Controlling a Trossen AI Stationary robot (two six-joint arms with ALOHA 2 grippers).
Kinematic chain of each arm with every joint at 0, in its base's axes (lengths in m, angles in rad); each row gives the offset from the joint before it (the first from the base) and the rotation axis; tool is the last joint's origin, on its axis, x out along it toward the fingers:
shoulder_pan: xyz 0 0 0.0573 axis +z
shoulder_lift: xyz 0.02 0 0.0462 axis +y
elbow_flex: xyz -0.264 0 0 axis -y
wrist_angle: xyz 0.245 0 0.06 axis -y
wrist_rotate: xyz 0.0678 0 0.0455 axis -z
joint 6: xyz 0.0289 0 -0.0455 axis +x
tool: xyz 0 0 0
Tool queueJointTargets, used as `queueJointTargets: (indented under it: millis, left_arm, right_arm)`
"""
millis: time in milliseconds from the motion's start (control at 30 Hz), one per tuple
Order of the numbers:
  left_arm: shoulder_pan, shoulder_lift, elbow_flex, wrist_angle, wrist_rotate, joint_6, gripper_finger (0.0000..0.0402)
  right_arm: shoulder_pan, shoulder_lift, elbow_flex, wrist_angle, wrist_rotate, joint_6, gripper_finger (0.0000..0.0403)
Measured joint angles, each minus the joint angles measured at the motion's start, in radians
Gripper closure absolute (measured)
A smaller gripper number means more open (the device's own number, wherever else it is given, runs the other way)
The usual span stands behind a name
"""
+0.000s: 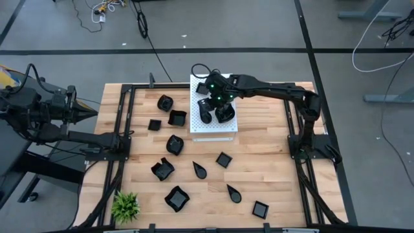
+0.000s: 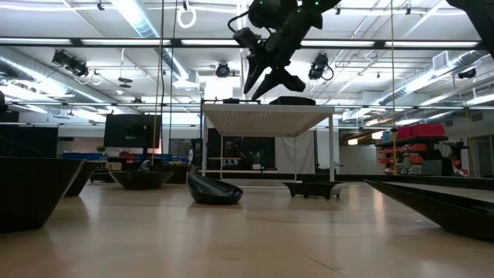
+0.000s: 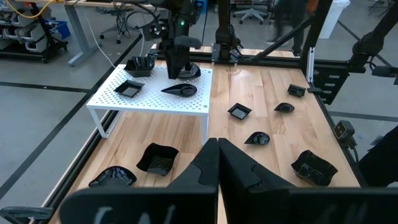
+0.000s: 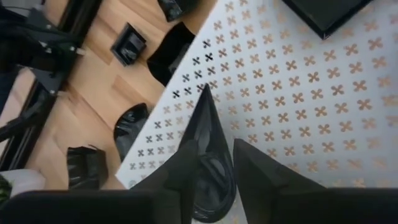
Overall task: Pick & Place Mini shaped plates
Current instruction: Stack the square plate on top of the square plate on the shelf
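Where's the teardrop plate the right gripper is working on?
High view: teardrop plate lies on the white board, under the right gripper, beside a round plate.

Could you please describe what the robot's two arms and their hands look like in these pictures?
Both arms are matte black with jointed segments. The right arm's hand carries small glowing green lights at its wrist and ends in two dark, tapered fingers. The left arm's hand narrows to a dark pointed tip, its two black fingers wedge-shaped.

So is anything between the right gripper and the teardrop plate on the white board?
Nothing visible. The right gripper is directly over the teardrop plate, its fingers either side of it on the white board. The other plates there sit off to the sides.
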Motion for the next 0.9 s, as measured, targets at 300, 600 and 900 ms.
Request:
queueJointTargets:
  millis: [300, 600, 900]
  left_arm:
    - [0.0, 0.0, 0.0, 0.0, 0.0, 0.0, 0.0399]
    - [0.0, 0.0, 0.0, 0.0, 0.0, 0.0, 0.0399]
    - [0.0, 0.0, 0.0, 0.0, 0.0, 0.0, 0.0399]
  right_arm:
    - [0.064, -0.077, 0.0, 0.001, 0.0, -0.095, 0.0291]
    - [0.151, -0.112, -0.033, -0.011, -0.043, -0.174, 0.0291]
    - [0.196, -0.241, -0.248, 0.071, -0.043, -0.233, 0.0291]
